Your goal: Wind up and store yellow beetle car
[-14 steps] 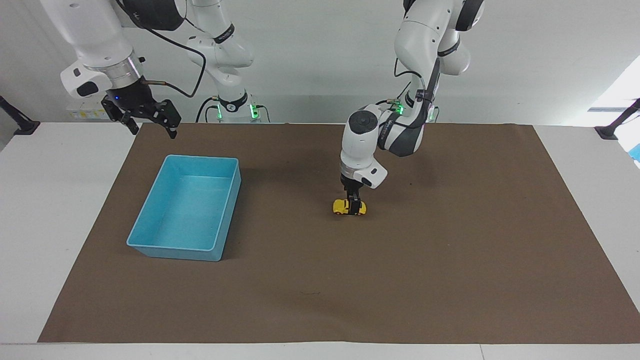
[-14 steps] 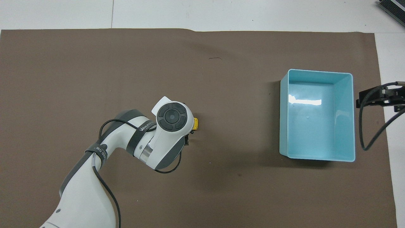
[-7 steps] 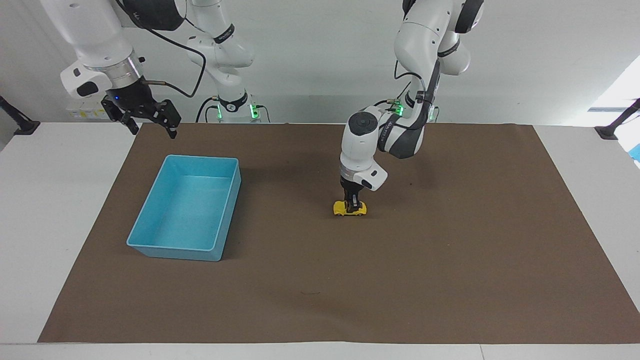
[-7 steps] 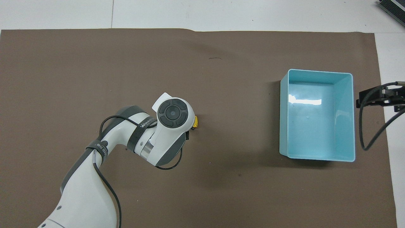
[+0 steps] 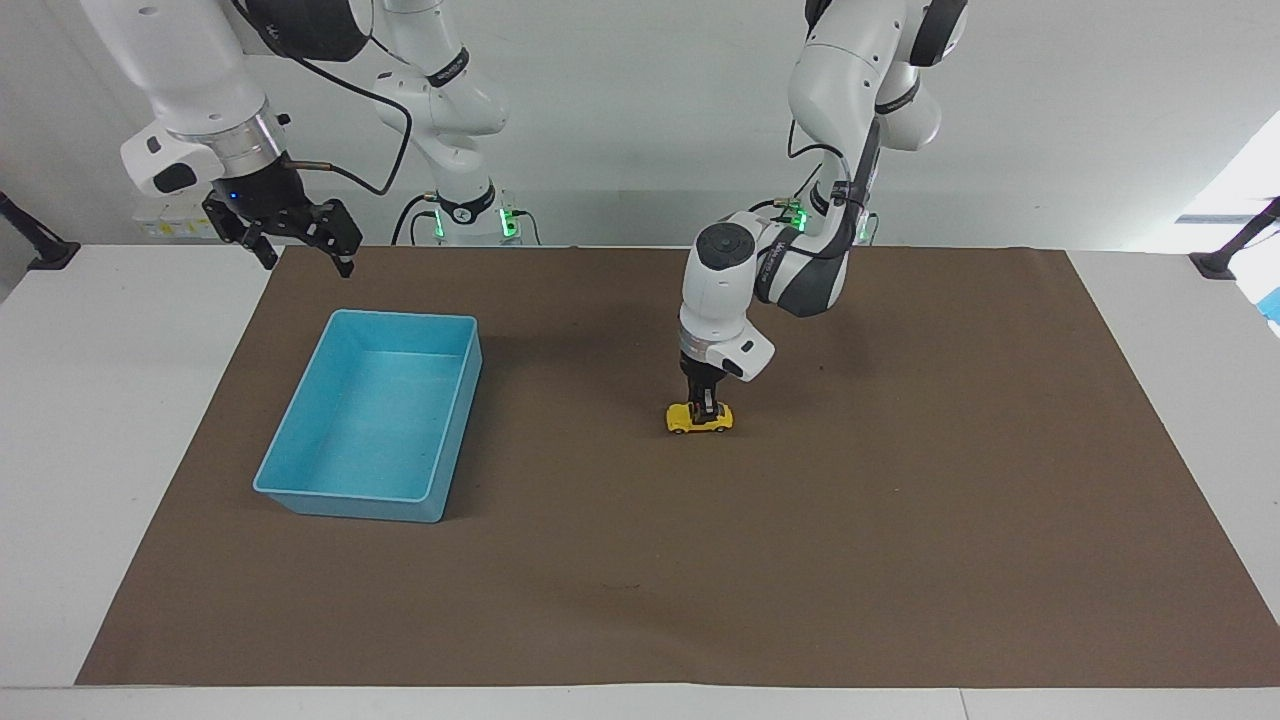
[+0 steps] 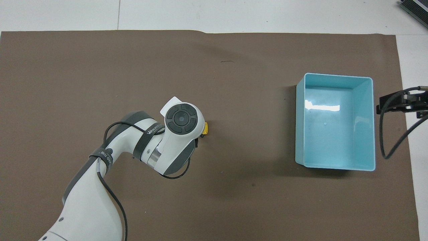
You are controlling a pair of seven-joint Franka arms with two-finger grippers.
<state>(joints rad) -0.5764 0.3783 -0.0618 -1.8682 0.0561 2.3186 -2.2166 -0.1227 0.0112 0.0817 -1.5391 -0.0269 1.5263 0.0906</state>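
The yellow beetle car (image 5: 699,419) stands on its wheels on the brown mat (image 5: 900,500), near the middle of the table. My left gripper (image 5: 707,404) points straight down and is closed on the car. In the overhead view the left wrist covers most of the car (image 6: 206,128), and only its yellow end shows. The blue bin (image 5: 372,415) stands empty toward the right arm's end of the table and also shows in the overhead view (image 6: 336,122). My right gripper (image 5: 308,262) waits open in the air beside the bin's near corner.
The brown mat (image 6: 100,67) covers most of the white table. The right arm's black cable (image 6: 394,134) hangs beside the bin.
My left gripper has stayed low around the car and closed on it. The car stays on the mat. The right arm has not moved.
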